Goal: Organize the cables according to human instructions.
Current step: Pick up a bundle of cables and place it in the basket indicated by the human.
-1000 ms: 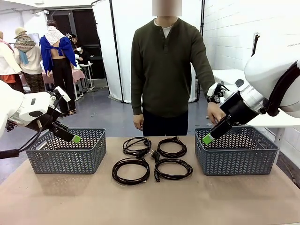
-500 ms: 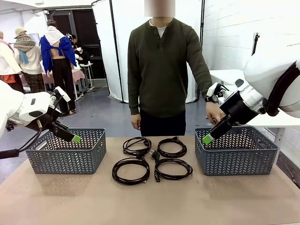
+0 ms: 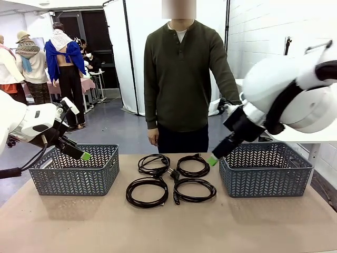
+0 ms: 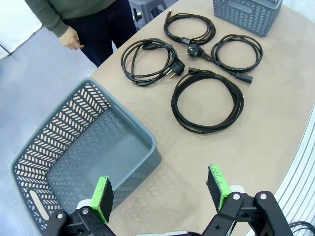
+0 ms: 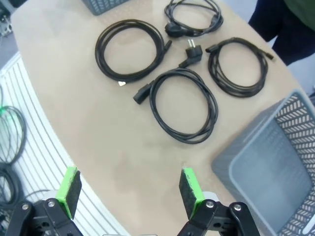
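Nothing is held yet: the right fingers (image 3: pixel 212 159), spread wide, hang above the four coiled cables (image 3: pixel 171 174) on the surface (image 3: pixel 168 226) just ahead of them, which I judge to be the approach to a first pick. The next move calls for lowering astride one strand, though neighbouring cables crowd close and the right basket (image 3: pixel 263 179) sits just beside the fingers. The left fingers (image 3: pixel 84 156), equally wide, hang over the left basket (image 3: pixel 73 179).

Four cables (image 3: pixel 172 174): all black, plugs black too. Both the left basket (image 3: pixel 73 176) and right basket (image 3: pixel 266 176): grey-blue, herringbone cut-out pattern on the walls. The table (image 3: pixel 168 226): plain tan. The left gripper (image 4: pixel 160 191) and right gripper (image 5: pixel 129 189): black, bright green pads (image 4: pixel 102 197). The left arm (image 3: pixel 31 124) and right arm (image 3: pixel 284 89): white. The person's shirt (image 3: pixel 181 79): dark olive.
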`<move>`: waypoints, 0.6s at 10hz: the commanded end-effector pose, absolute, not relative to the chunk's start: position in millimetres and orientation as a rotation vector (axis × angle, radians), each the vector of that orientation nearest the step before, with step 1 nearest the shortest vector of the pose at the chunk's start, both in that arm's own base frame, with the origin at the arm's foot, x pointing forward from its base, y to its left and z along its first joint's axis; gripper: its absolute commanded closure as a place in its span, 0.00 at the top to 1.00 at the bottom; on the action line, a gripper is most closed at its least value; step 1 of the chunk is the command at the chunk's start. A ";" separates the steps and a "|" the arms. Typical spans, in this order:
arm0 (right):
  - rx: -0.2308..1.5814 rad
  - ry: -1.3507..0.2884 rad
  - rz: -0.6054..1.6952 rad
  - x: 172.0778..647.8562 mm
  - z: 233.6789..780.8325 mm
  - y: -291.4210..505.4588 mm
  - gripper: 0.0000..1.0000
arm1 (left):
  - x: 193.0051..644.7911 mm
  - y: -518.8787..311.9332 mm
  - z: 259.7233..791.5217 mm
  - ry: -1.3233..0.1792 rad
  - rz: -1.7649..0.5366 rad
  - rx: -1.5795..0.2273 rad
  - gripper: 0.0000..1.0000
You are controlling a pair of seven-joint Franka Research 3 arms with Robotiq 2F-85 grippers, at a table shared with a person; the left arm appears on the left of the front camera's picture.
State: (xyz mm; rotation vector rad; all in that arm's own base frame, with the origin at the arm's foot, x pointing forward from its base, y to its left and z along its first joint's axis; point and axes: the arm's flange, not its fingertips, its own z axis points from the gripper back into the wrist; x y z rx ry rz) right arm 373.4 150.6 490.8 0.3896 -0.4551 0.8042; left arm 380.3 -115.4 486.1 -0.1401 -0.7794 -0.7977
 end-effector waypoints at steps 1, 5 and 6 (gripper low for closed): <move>0.329 -0.414 0.695 390.7 494.2 179.8 1.00 | 381.2 -114.8 485.4 -0.780 -0.781 -0.143 1.00; 0.210 -0.315 0.626 431.3 474.3 239.0 1.00 | 381.2 -114.8 485.4 -0.780 -0.781 -0.143 1.00; 0.189 -0.299 0.609 442.8 467.1 246.4 1.00 | 381.2 -114.8 485.4 -0.780 -0.781 -0.143 1.00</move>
